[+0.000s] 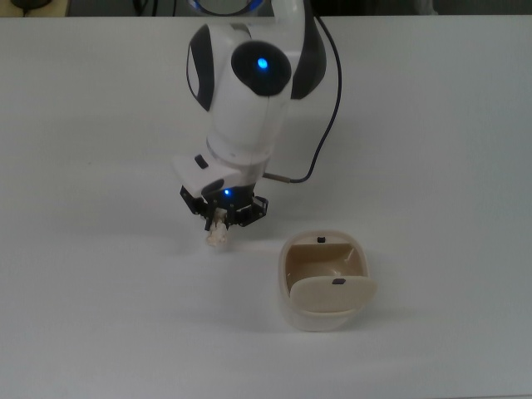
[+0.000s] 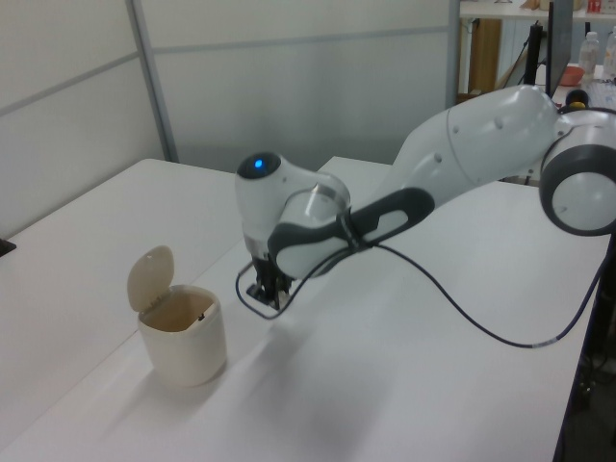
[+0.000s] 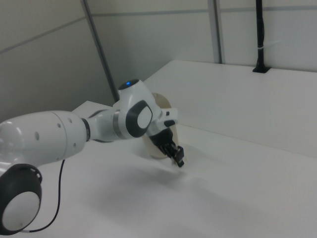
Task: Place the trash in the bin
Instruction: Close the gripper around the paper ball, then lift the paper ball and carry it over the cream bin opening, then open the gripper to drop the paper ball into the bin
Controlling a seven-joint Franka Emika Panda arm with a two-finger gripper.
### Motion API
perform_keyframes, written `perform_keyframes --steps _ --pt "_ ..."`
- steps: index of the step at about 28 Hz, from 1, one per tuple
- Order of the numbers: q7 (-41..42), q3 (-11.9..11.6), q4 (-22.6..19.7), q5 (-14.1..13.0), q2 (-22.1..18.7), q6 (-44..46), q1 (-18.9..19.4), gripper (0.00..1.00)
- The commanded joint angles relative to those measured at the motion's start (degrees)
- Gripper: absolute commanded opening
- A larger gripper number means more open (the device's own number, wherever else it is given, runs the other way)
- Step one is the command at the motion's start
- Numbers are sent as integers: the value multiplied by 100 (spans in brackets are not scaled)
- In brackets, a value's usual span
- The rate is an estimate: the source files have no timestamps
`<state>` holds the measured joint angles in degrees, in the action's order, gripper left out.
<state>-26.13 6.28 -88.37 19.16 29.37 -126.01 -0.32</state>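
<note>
**Trash grasped, transfer to bin outstanding**

A plain white table (image 1: 100,316) in a grey-panelled room is shown. The small crumpled wad of cream-white paper (image 1: 218,233) is pinched between the narrowed fingers of the black two-finger gripper (image 1: 221,218), apparently just clear of the table. The cream-beige rounded-square plastic bin (image 1: 324,278), flap raised, stands nearby at the top view's right. Carrying and release remain. The wad is seen clearly in the top view and partly in the left and right views; in the right view the bin (image 3: 157,148) is largely hidden behind the arm.
</note>
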Motion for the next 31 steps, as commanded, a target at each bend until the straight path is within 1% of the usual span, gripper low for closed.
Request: perform_keyframes --steps 1,4,5,6,7,10,14,16,18,21,22,23,24,25,26,27,28,29,31 --pt "-50 -48 -181 -352 -554 -46 14 0" --pt "-76 -30 -146 -475 -730 -55 23 0" --pt "-77 -13 -85 -553 -757 -55 23 0" --pt "-85 5 64 -711 -766 -55 49 0" --pt "-85 14 100 -808 -766 -55 67 0" --pt "-243 23 188 -976 -757 -72 102 0" --pt "-901 23 241 -923 -634 -300 400 0" --pt "-1313 14 311 -880 -494 -790 558 0" --pt "-1552 5 320 -853 -424 -1003 717 0" --pt "-1842 -30 329 -730 -309 -1101 928 4" --pt "-2104 -39 337 -652 -283 -1144 963 14" --pt "-2255 -39 338 -625 -265 -1197 964 22" --pt "-2387 -39 346 -607 -230 -1250 972 35" --pt "-2510 -39 372 -572 -195 -1285 981 55" --pt "-2633 -39 416 -528 -160 -1303 981 81" --pt "-2739 -39 443 -458 -151 -1303 981 100" --pt "-2905 -39 452 -318 -90 -1303 981 100" --pt "-2959 -30 452 -265 -72 -1312 981 100" --pt "-3003 -48 452 -247 -72 -1312 981 100"
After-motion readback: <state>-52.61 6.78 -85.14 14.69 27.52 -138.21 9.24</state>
